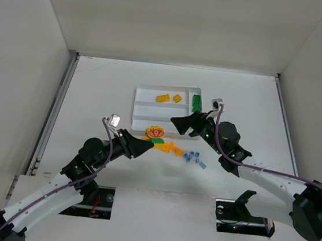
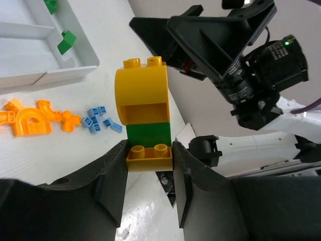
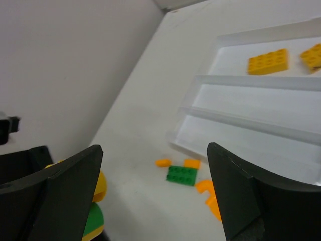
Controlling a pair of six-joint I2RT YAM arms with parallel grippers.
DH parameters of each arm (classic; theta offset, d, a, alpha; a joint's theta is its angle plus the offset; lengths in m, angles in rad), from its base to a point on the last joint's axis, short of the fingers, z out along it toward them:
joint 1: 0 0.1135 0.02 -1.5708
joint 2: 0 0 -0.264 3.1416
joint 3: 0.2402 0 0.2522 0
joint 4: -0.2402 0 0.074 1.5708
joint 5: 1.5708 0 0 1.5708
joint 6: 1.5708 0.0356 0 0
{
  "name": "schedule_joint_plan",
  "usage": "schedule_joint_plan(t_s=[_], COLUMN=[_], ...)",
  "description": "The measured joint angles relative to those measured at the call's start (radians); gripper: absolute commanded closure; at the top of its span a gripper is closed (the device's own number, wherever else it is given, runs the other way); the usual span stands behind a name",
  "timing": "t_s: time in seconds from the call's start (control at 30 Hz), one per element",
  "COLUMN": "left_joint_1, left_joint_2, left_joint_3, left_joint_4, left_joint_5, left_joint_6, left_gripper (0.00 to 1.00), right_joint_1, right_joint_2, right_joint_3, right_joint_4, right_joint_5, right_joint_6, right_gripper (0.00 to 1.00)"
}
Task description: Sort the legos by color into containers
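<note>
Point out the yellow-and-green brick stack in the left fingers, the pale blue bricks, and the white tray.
yellow-and-green brick stack (image 2: 143, 83): left wrist view, on its yellow arch.
pale blue bricks (image 2: 93, 120): left wrist view, on one brick of the cluster.
white tray (image 3: 261, 105): right wrist view, on a bare middle section.

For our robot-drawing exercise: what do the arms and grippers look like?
Both arms, left arm and right arm, have white link shells with black joints; a purple cable runs along each. The left gripper and right gripper are black, wedge-shaped, two-fingered, each topped by a small grey camera box.
</note>
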Motion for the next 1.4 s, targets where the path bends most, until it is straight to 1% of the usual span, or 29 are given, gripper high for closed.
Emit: schedule_joint_plan(t_s=[0.1,0.27,0.4,0.63,0.77,0.93,1.1,1.13,1.27,1.4], left_joint_1=[-0.008,-0.019,-0.026,-0.045,-0.051,-0.058,-0.059,-0.059,-0.058,-0.060], left_joint_2=[-0.024,-0.054,-0.061,-0.061,-0.061,-0.061,-0.060,-0.060,-0.050,-0.046], left_joint_3=[0.000,0.000,0.000,0.000,0.000,0.000,0.000,0.000,0.000,0.000], left_joint_4=[0.004,0.008,0.012,0.036,0.045,0.046,0.047,0.047,0.052,0.068], left_joint_5=[0.001,0.002,0.001,0.000,0.001,0.000,0.000,0.000,0.000,0.002], left_joint_6=[-0.013,-0.033,-0.043,-0.054,-0.054,-0.054,-0.054,-0.054,-0.054,-0.058], left_gripper=[0.87,0.87,0.87,0.87,0.87,0.87,0.87,0.87,0.87,0.87], right_joint_1=[0.026,0.079,0.086,0.086,0.086,0.086,0.086,0.086,0.086,0.085], right_joint_2=[0.028,0.037,0.057,0.099,0.118,0.137,0.164,0.170,0.189,0.194], right_joint_3=[-0.010,-0.039,-0.040,-0.043,-0.047,-0.047,-0.047,-0.047,-0.047,-0.047], right_joint_4=[0.093,0.223,0.303,0.381,0.400,0.429,0.447,0.451,0.485,0.522], right_joint_5=[-0.098,-0.196,-0.237,-0.283,-0.307,-0.336,-0.359,-0.365,-0.385,-0.393], right_joint_6=[0.043,0.096,0.133,0.192,0.216,0.239,0.266,0.272,0.296,0.316], right_gripper=[0.06,0.05,0.06,0.10,0.17,0.29,0.32,0.34,0.47,0.58])
